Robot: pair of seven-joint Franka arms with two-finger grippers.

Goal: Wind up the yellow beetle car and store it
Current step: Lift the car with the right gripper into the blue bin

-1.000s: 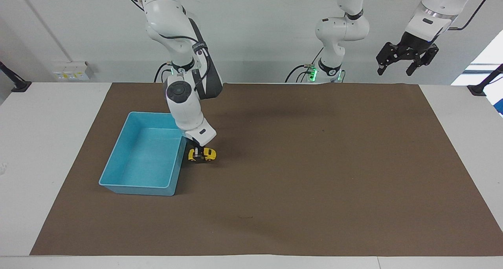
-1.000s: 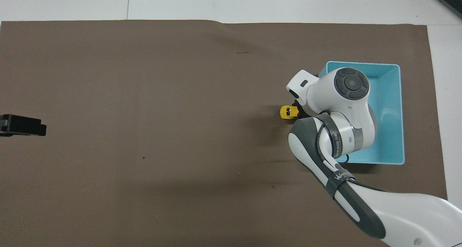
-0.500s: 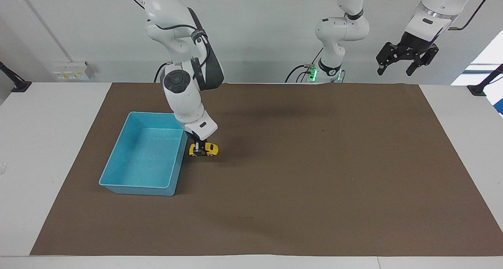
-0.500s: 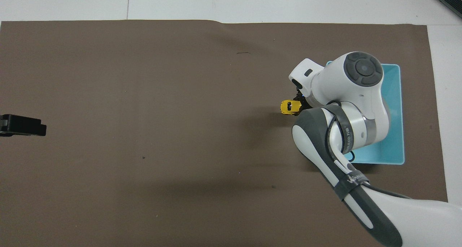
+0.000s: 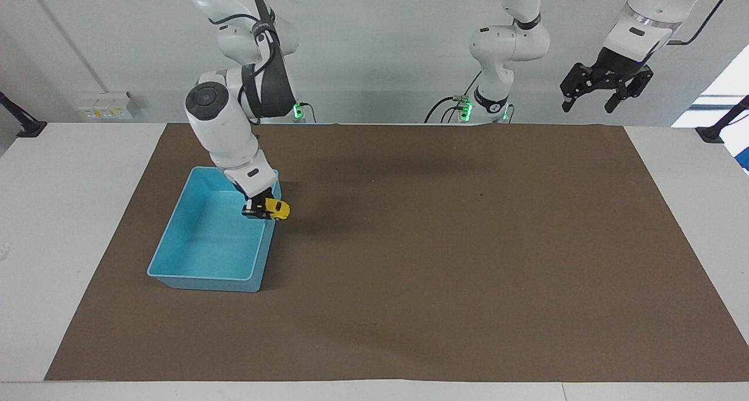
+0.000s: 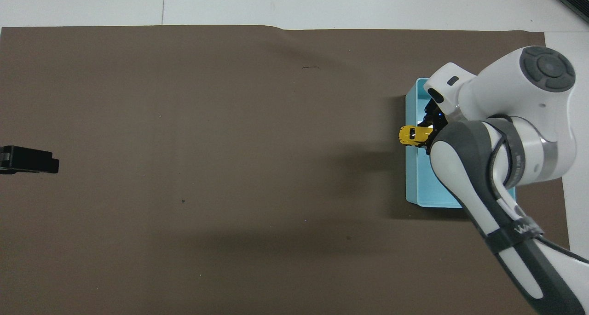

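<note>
Looking across at ourselves in the facing view, we find our right gripper [image 5: 261, 208] clamped on the yellow beetle car [image 5: 274, 209], fingers closed on its flanks. A second ago the car sat on the brown surface [image 5: 468, 260] just beside the blue bin [image 5: 175, 272]; now it hangs in the air over the bin's wall at the bin's 3 o'clock side, nose tilted slightly down and pointing toward 3 o'clock. We judge the winding done and the storing under way: a little more travel toward 9 o'clock and a release should put it inside. Our left gripper [image 5: 605, 93] waits high at 1 o'clock, off the mat, fingers spread apart and empty.

In the overhead view the car [image 6: 414, 135] straddles the bin's wall at 9 o'clock of the bin [image 6: 411, 177], half over the surface [image 6: 207, 145], with the right gripper [image 6: 431, 133] behind it. Our own forearm covers most of the bin, so we cannot see its floor or the fingers' contact on the car. Only a dark tip of the left gripper [image 6: 28, 159] shows at the view's 9 o'clock edge, cut off. The wheels are too small to make out.
</note>
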